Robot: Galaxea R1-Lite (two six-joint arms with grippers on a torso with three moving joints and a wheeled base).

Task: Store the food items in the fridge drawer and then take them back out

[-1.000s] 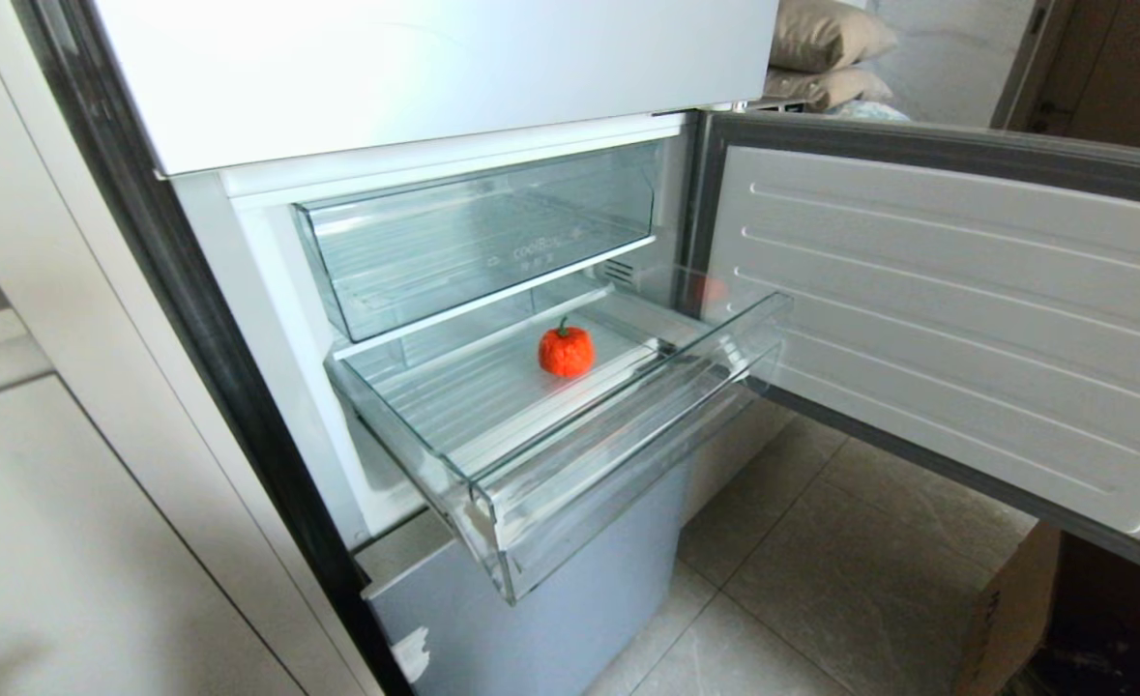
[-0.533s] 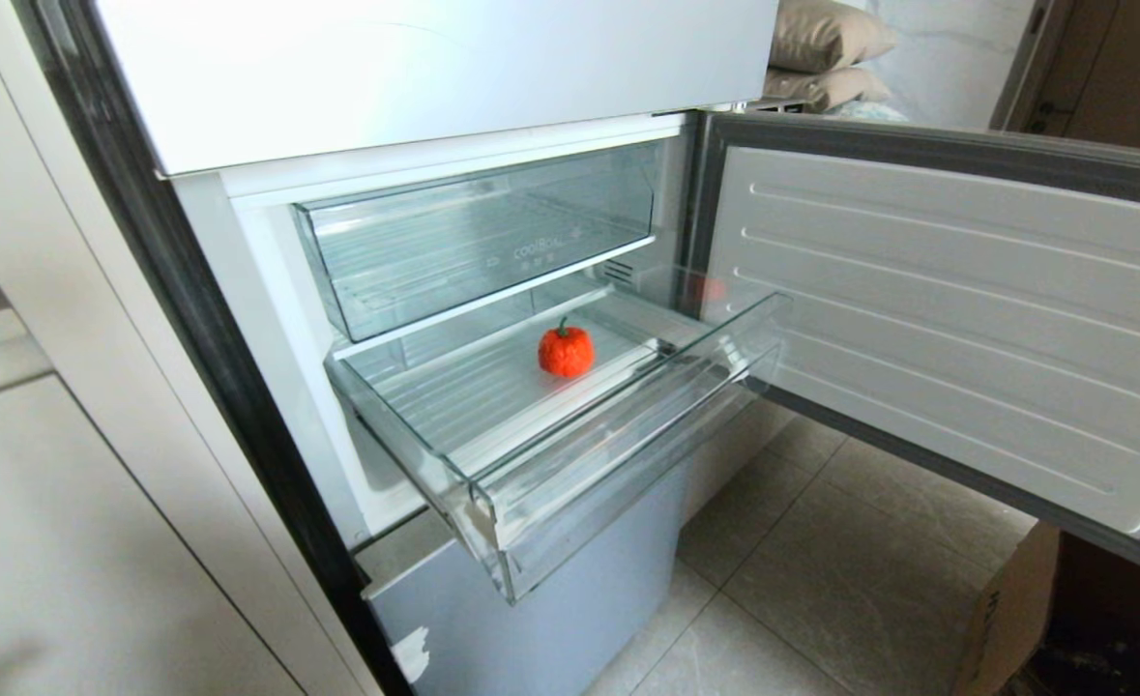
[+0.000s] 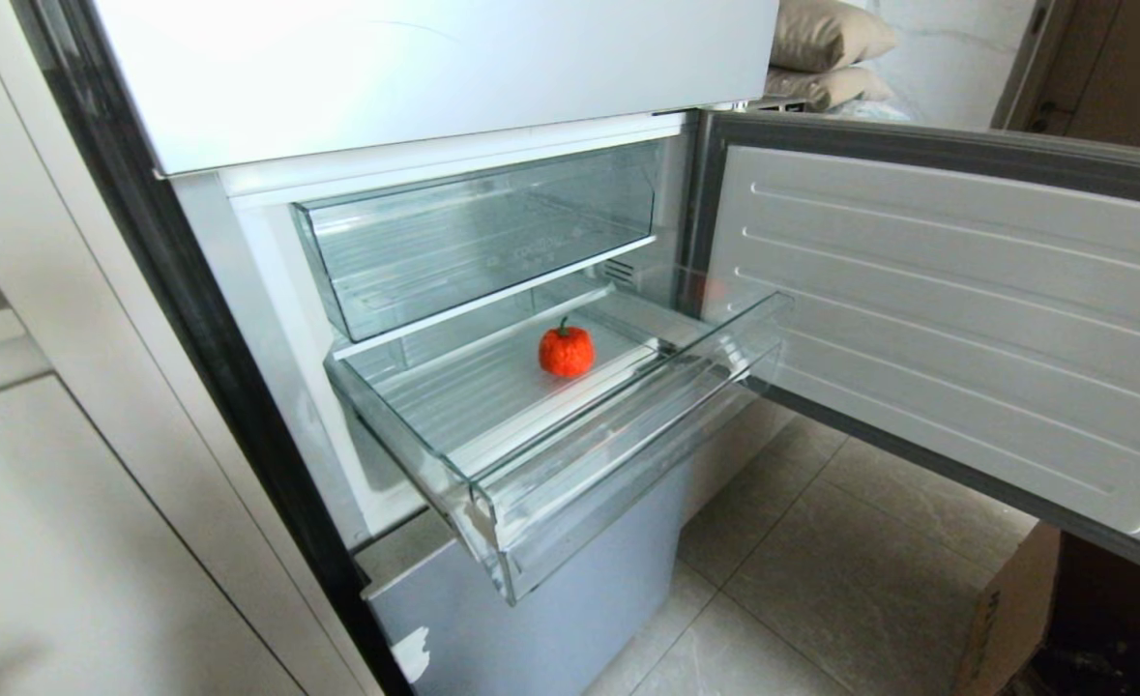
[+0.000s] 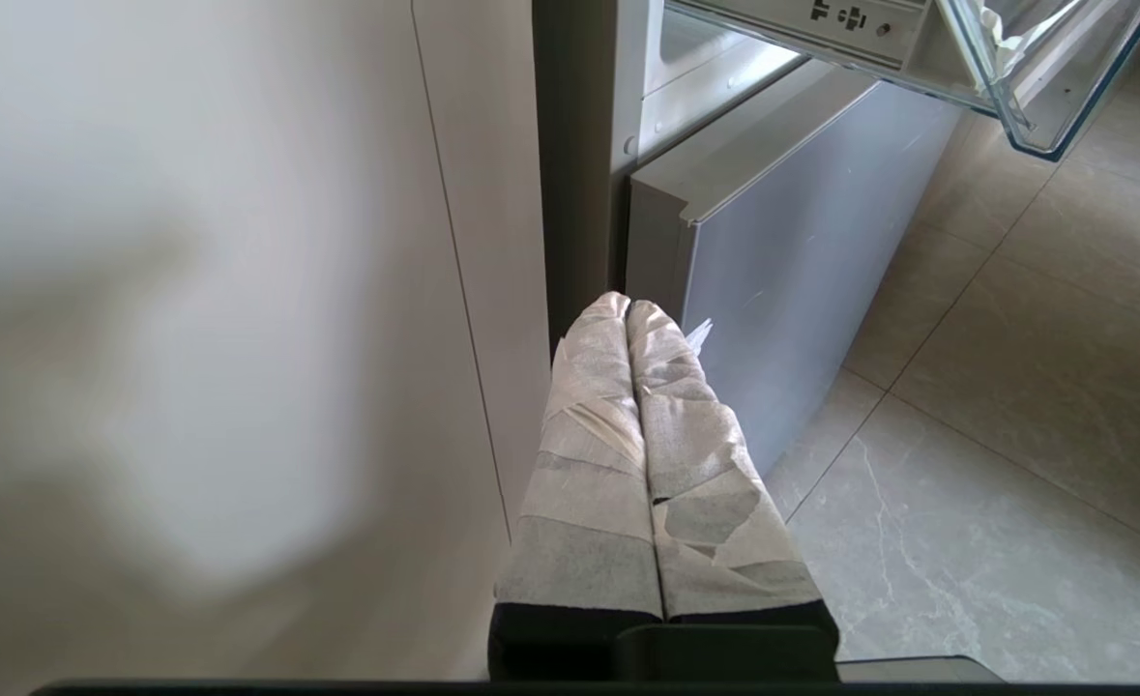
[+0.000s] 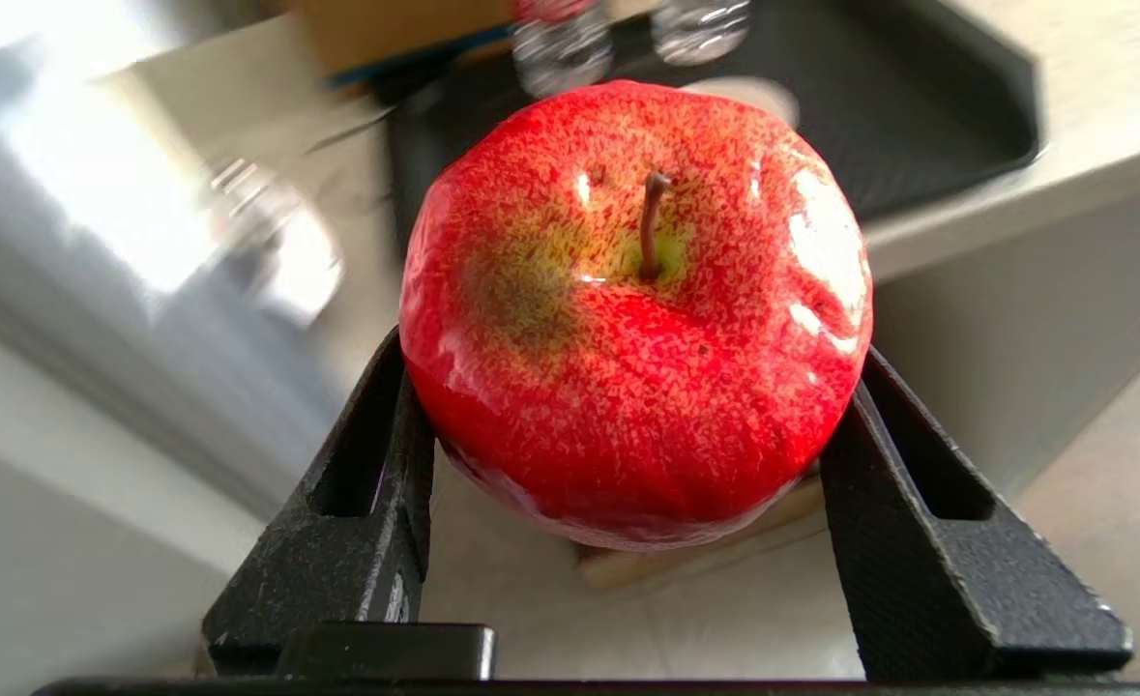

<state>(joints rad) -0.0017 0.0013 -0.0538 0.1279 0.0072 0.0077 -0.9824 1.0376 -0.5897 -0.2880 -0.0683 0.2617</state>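
A small red food item with a green stalk lies on the floor of the pulled-out clear fridge drawer, which has white tape on its front corner. That corner also shows in the left wrist view, where the fridge drawer hangs above the grey lower panel. A second food item, a glossy red apple, sits stalk-up with my right gripper shut on it, one black finger on each side. My left gripper is shut and empty, low beside the fridge's lower panel. Neither arm shows in the head view.
Above the open drawer sits another clear drawer. The fridge door stands wide open to the right, with a cardboard box on the tiled floor below it. Behind the apple are a black tray and clear bottles on a counter.
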